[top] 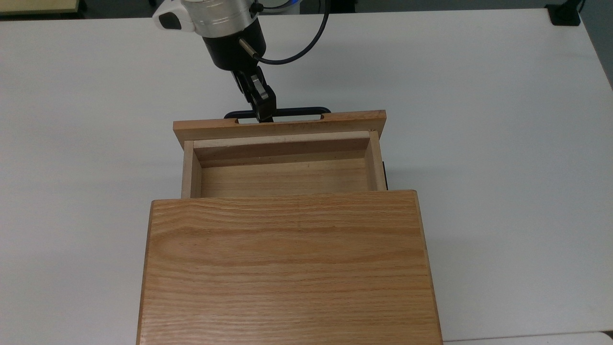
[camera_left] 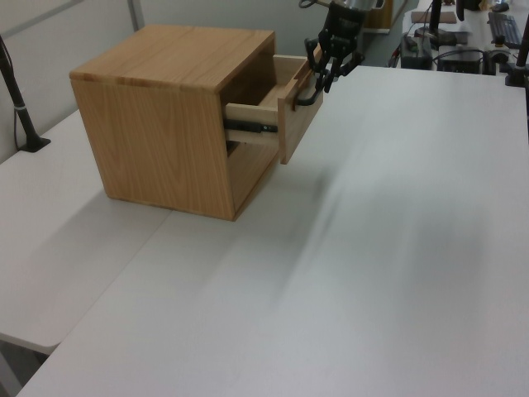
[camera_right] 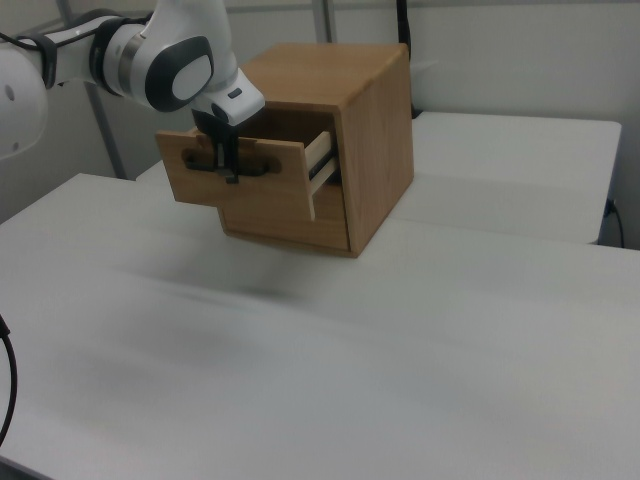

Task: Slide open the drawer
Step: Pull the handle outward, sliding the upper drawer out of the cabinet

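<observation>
In the top view, the white tabletop (top: pixel 479 143) spreads bare on both sides of the hand (top: pixel 264 115), which is clenched on the black handle (top: pixel 297 111) of the drawer (top: pixel 282 158). The drawer lies just below the hand, pulled partway out of the oak cabinet (top: pixel 287 268). In the left view, cluttered desks (camera_left: pixel 463 41) stand behind the hand (camera_left: pixel 329 70); in the right view, a pale wall (camera_right: pixel 520 60) rises right of the hand (camera_right: pixel 228 165).
</observation>
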Action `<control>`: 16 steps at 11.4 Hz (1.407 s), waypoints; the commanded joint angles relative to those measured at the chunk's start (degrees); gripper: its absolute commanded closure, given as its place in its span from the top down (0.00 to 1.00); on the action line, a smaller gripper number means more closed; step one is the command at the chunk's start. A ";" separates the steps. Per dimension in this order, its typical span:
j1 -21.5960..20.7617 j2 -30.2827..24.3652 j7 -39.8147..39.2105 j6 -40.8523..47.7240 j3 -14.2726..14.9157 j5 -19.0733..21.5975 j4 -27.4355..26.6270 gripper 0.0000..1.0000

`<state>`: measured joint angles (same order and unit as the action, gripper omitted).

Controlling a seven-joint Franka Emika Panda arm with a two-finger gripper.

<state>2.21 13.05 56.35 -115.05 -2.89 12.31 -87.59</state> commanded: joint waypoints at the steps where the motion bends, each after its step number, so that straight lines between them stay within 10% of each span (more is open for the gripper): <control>1: -0.72 -2.41 -8.97 4.90 -0.80 -0.62 -2.41 0.03; 12: 0.25 -6.81 -24.26 18.88 -0.80 -0.62 -4.87 0.07; 14: 0.34 -7.16 -24.36 19.86 -0.72 -0.62 -4.87 0.64; 16: 1.21 -7.86 -24.62 21.87 -0.80 -0.62 -4.87 0.74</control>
<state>4.31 9.05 41.73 -100.06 -2.61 12.16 -89.27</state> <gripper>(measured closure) 0.789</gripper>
